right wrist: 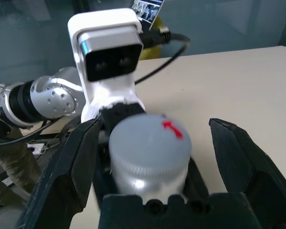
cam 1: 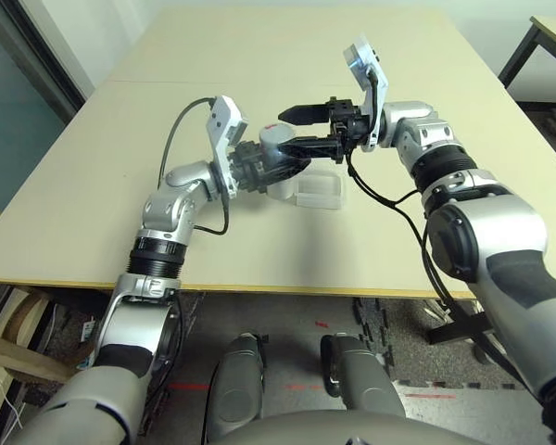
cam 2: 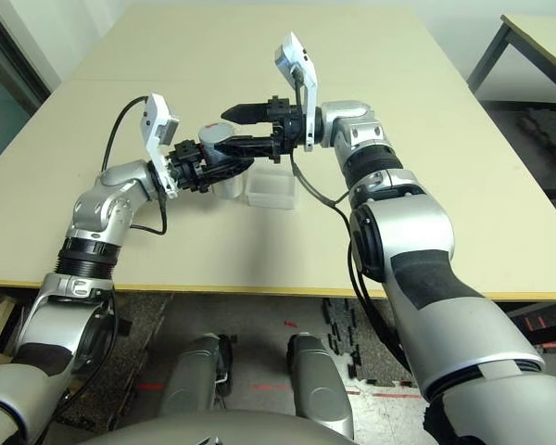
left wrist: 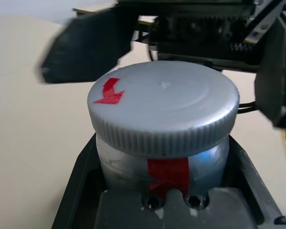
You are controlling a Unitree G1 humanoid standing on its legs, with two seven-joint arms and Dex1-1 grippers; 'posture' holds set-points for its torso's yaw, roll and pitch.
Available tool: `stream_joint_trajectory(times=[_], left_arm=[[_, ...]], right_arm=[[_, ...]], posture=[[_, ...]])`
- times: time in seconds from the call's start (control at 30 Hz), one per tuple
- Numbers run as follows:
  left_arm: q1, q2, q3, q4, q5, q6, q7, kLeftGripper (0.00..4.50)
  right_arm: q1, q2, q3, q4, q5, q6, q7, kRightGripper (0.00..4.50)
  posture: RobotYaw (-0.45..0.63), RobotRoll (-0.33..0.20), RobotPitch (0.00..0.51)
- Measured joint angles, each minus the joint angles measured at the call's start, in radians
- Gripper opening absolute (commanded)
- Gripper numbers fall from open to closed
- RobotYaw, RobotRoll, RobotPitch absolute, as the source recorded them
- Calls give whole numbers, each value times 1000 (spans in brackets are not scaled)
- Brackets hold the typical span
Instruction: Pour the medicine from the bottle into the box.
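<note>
My left gripper (cam 1: 271, 156) is shut on the silver-grey bottle (cam 1: 274, 137), which has a red stripe. It holds the bottle off the table, upright so the cap faces up. The round grey cap (left wrist: 164, 107) with a red arrow is on the bottle. My right gripper (cam 1: 289, 130) is open, one black finger on each side of the cap (right wrist: 150, 138) and both apart from it. The clear box (cam 1: 317, 193) sits on the table just below and to the right of the bottle. The medicine is hidden.
The beige table (cam 1: 259, 56) stretches far back and to both sides of the box. Its front edge (cam 1: 259, 287) runs close to my body. A second table's dark leg (cam 1: 524, 51) stands at the far right.
</note>
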Motion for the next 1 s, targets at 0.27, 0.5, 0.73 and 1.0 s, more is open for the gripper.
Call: stream_joint_trajectory(times=[0.27, 0.5, 0.73, 1.0], left_arm=[[-16, -13, -5, 0, 1, -8, -5, 2646], [-15, -5, -5, -1, 1, -7, -5, 2646], [-14, 9, 0, -1, 1, 2, 6, 2646], [-14, 25, 10, -1, 1, 5, 15, 2646]], right_arm=[[0, 18, 0, -13, -1, -2, -27, 4500], [1, 12, 1, -13, -4, -7, -56, 4500], [2, -23, 6, -13, -13, -7, -44, 4500], [2, -76, 14, -11, -14, -7, -25, 4500]], posture=[[-96, 0, 94], [-88, 0, 94], [-88, 0, 92], [-91, 0, 89]])
